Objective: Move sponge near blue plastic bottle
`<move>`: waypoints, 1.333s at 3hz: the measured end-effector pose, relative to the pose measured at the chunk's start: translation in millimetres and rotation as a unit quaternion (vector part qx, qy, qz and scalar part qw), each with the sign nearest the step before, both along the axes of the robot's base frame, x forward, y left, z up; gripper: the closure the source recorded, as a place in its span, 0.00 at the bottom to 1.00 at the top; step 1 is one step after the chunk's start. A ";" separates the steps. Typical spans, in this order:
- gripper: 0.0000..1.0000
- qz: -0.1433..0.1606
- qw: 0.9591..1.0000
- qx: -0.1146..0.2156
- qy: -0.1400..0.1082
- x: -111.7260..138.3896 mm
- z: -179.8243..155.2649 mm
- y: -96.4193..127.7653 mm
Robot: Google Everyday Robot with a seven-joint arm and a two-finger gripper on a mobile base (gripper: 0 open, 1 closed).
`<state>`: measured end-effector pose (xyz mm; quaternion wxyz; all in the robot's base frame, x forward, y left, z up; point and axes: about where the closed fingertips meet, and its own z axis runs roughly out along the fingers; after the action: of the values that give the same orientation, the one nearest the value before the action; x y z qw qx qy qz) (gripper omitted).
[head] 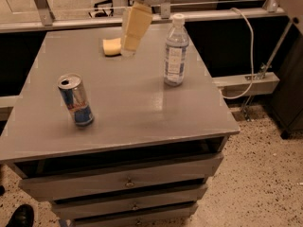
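The sponge (111,47), a small pale yellow foam block, lies on the grey table top (128,103) at the back, left of centre. My gripper (129,48), cream-yellow under a white wrist, hangs down from the top edge and covers the sponge's right end; I cannot tell whether it touches it. The blue plastic bottle (175,51), clear with a white cap and a blue-white label, stands upright to the right of the gripper, about a hand's width from the sponge.
A blue-silver drink can (75,100) stands upright at the front left of the table. Drawers (128,183) sit below the top. A white cable (246,56) and metal rails run behind and to the right. A shoe (19,216) shows at the lower left.
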<state>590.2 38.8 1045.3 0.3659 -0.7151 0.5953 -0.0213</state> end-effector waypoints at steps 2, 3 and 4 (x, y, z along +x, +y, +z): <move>0.00 -0.008 0.999 0.039 -0.012 87.9 -39.5 58.4; 0.00 -0.030 0.998 0.047 0.003 125.3 -67.0 73.1; 0.00 -0.059 0.997 0.035 0.028 150.7 -102.9 81.9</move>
<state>740.9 120.7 942.5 0.3719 -0.6661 0.6465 -0.0018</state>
